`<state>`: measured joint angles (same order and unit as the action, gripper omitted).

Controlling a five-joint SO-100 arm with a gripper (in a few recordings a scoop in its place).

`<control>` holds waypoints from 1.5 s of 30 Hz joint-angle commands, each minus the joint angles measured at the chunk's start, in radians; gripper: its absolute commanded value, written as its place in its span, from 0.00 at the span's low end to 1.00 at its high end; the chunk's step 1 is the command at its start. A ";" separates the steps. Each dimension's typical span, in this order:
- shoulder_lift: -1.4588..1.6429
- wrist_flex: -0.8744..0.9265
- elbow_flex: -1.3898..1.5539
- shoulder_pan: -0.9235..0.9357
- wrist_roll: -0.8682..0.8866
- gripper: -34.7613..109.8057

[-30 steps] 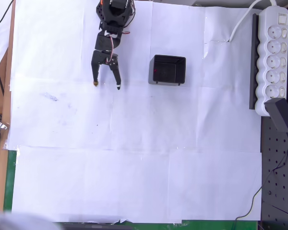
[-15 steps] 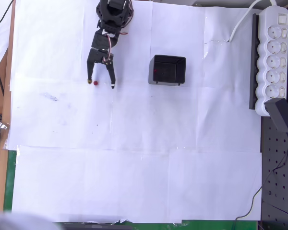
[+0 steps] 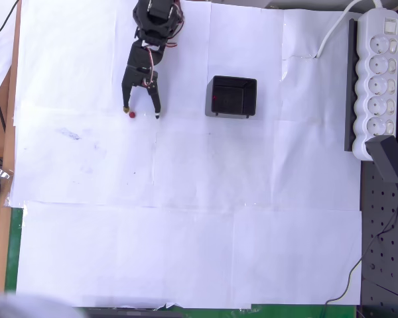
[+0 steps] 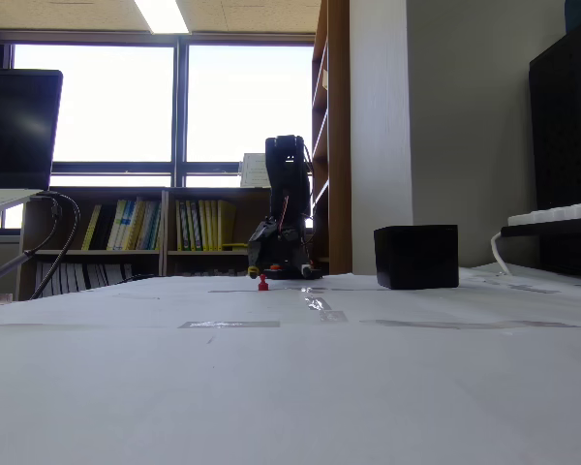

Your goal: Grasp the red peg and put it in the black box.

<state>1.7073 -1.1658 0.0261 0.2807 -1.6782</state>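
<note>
- The gripper (image 3: 141, 111) hangs low over the white-papered table (image 3: 186, 252), near its far edge in the overhead view, left of the middle.
- Its two fingers are spread wide and hold nothing; both tips point down toward the paper.
- The peg (image 3: 132, 114) stands on the paper between the fingertips, just beside the left one as the overhead view shows it, and apart from the right one.
- In the fixed view the peg (image 4: 262, 282) stands upright on the table in front of the arm (image 4: 284, 208), with the gripper (image 4: 271, 270) just behind it; whether a finger touches it cannot be told.
- The box (image 3: 231, 97) sits open-topped on the paper to the right of the gripper in the overhead view, well apart from the peg.
- A small red spot shows inside the box near its left wall; what it is cannot be told.
- A white power strip (image 3: 377, 76) lies along the table's right edge.
</note>
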 commanded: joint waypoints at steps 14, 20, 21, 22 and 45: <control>0.152 -0.110 -0.002 0.021 -0.054 0.48; 0.163 -0.069 0.021 0.032 -0.058 0.48; 0.163 -0.060 0.028 0.032 -0.058 0.48; 0.163 -0.055 0.034 0.032 -0.058 0.48; 0.193 -0.038 0.117 0.054 -0.081 0.48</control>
<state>1.8807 -1.2026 0.1135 0.3191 -1.7319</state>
